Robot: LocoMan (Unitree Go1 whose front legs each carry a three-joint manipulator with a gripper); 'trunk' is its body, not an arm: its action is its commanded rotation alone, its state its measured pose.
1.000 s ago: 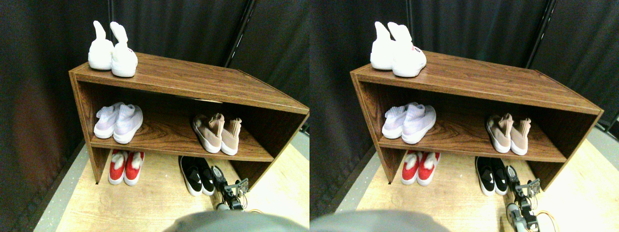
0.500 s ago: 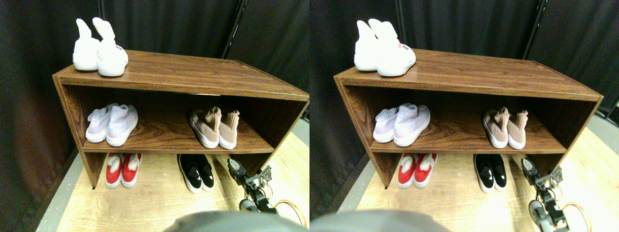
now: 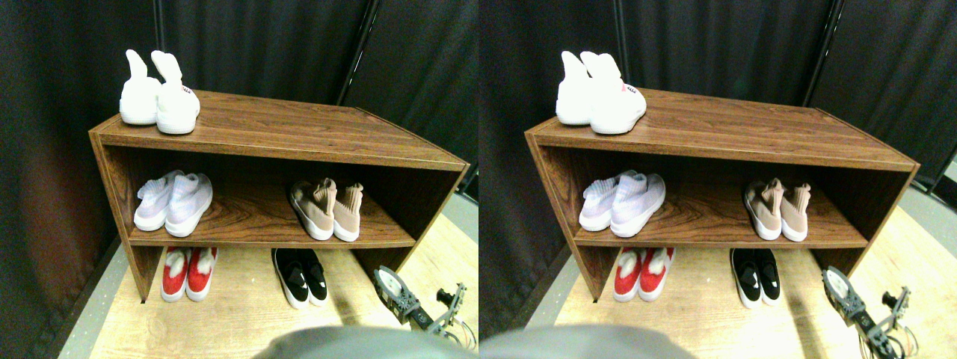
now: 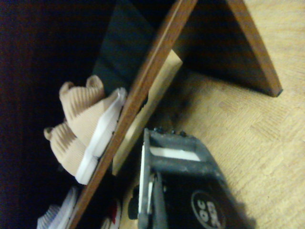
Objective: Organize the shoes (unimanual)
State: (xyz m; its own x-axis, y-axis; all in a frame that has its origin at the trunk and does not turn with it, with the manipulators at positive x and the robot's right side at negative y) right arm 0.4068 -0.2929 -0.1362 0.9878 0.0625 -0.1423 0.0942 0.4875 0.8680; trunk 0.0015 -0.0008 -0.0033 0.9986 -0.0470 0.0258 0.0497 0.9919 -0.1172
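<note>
The right manipulator's gripper (image 3: 422,303) sits low over the pale wood-grain floor (image 3: 224,321), in front of the right end of the dark brown wooden shoe rack (image 3: 299,138), clear of all footwear; whether its jaws are released or clenched cannot be told. Under the rack, on the floor, stand a black slip-on pair (image 3: 300,275) and, further left, a red pair with white lining (image 3: 187,273). On the middle shelf, the beige-tan knit sock-style sneakers with thick white soles (image 3: 326,210) stand side by side at the right, touching; a pale lilac-white knit pair (image 3: 173,202) stands at the left, well apart. On the top board, far left, stands an all-white high-collared pair (image 3: 159,96).
</note>
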